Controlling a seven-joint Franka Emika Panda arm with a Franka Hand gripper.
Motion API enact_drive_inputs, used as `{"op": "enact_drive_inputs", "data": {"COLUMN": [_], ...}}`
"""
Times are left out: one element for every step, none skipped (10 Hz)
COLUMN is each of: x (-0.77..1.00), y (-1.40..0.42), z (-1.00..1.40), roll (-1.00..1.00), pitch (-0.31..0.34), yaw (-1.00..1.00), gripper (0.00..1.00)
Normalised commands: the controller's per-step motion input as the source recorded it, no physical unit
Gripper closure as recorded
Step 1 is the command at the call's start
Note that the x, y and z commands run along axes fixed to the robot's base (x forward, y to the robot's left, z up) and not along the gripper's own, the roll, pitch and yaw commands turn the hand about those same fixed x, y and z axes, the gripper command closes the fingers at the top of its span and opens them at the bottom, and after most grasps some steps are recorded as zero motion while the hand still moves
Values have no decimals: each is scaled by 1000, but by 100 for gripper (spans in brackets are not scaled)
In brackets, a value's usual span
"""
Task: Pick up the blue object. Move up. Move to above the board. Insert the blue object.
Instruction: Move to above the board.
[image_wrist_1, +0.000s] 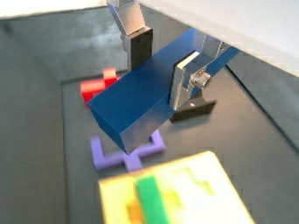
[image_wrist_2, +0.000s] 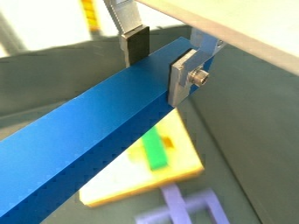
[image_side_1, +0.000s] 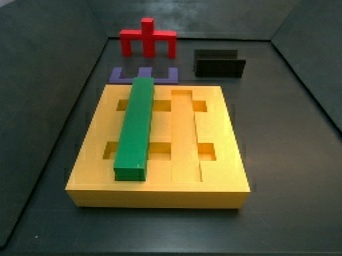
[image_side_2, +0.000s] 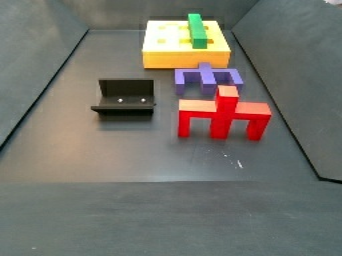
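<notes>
While the gripper is staying out of both side views, both wrist views are showing it clamped on the blue object, its 2 silver fingers pressing the bar's opposite faces. The bar is hanging above the floor, clear of everything below it, and in a wrist view it is running as a long blue beam across the picture.

The board is lying flat on the dark floor, yellow, with long grooves and small rectangular cut-outs. A green bar is sitting in 1 groove, lengthwise. In a wrist view the board is showing blurred beneath the held bar, green bar included.

A purple piece is lying just beside the board's edge. The red cross-topped piece is standing upright just beyond the purple piece. The fixture, a dark bracket, is standing near the red piece, apart from the board. In a side view the same 3 items are sitting: fixture, purple piece, red piece.
</notes>
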Motion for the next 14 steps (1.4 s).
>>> {"op": "enact_drive_inputs", "data": {"x": [475,317,154,91,73,77,81,77,72,68,72,75,81,83], "y": [-906,-557,-243,-152,-108,-76,-53,-49,-39,-38,-35,-36,-36,-35], "z": [148,105,62,46,31,23,18,17,21,26,32,35,35,23], "roll": [21,25,30,33,37,42,47,54,65,78,103,106,102,92], "pitch": [79,85,89,88,93,108,121,137,163,192,246,245,229,173], "yaw": [1000,1000,1000,1000,1000,1000,1000,1000,1000,1000,1000,784,610,263], "gripper": [100,100,100,100,100,100,100,100,100,100,100,100,100,100]}}
